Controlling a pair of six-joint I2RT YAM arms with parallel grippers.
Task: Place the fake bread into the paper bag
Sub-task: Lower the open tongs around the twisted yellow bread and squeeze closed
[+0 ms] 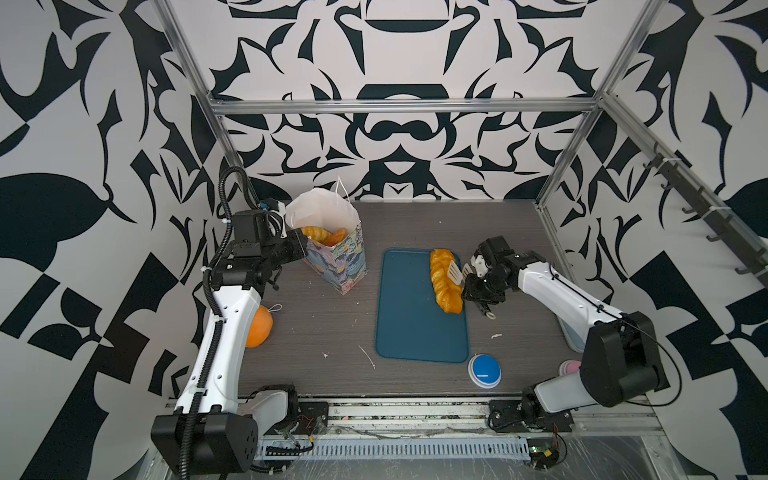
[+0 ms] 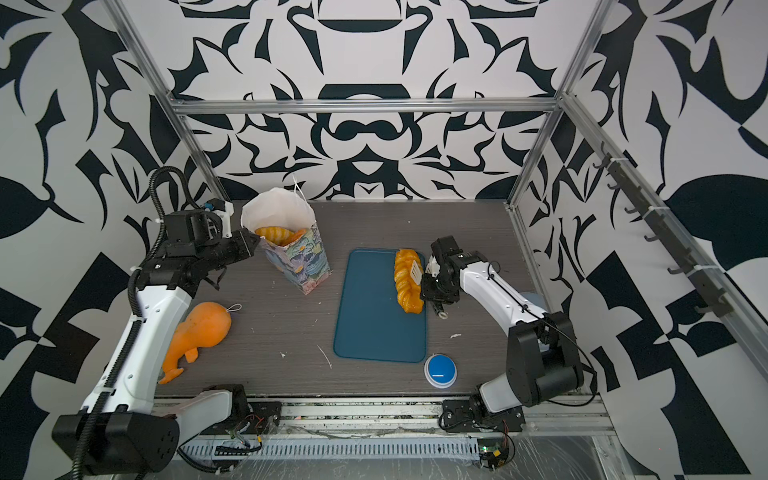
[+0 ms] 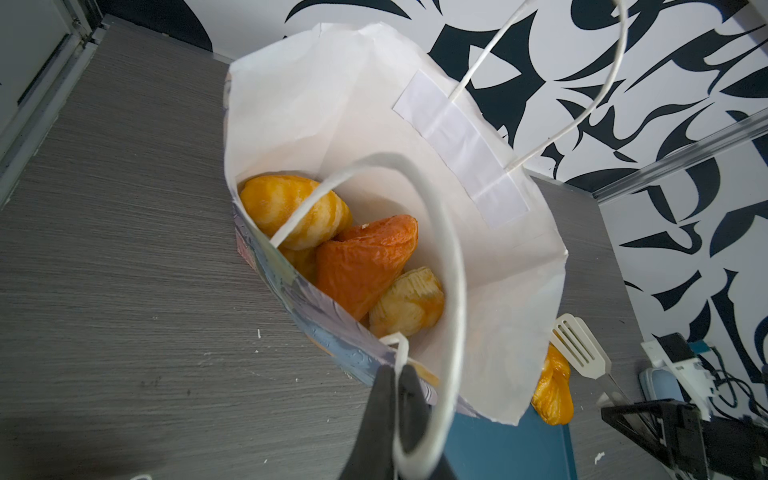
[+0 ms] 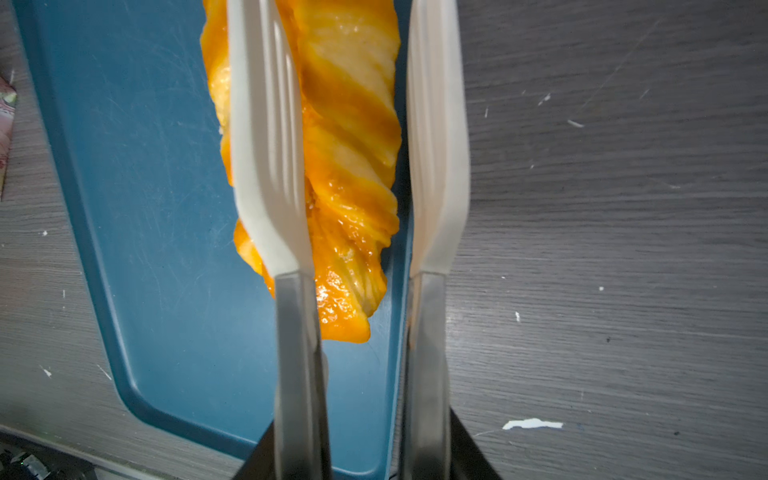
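Note:
The paper bag [image 1: 336, 259] [image 2: 300, 259] stands upright at the back left with its white inside [image 3: 291, 104] showing. Several pieces of fake bread [image 1: 322, 235] [image 3: 365, 266] lie in it, among them a dark orange triangle. My left gripper [image 1: 301, 245] [image 2: 253, 243] [image 3: 397, 374] is shut on the bag's near string handle. A long braided loaf [image 1: 442, 282] [image 2: 405, 286] [image 4: 349, 166] lies along the right edge of the blue tray [image 1: 411, 320] [image 4: 145, 208]. My right gripper [image 1: 478, 284] [image 4: 361, 457] is closing on white-tipped tongs [image 1: 455, 272] [image 4: 266, 166]. One blade lies over the loaf, the other beside it.
A smooth orange toy with a string loop [image 1: 259, 328] [image 2: 203, 328] lies by the left arm. A blue button [image 1: 484, 370] [image 2: 440, 370] sits near the tray's front right corner. Metal frame posts and patterned walls close in the grey table [image 1: 324, 324].

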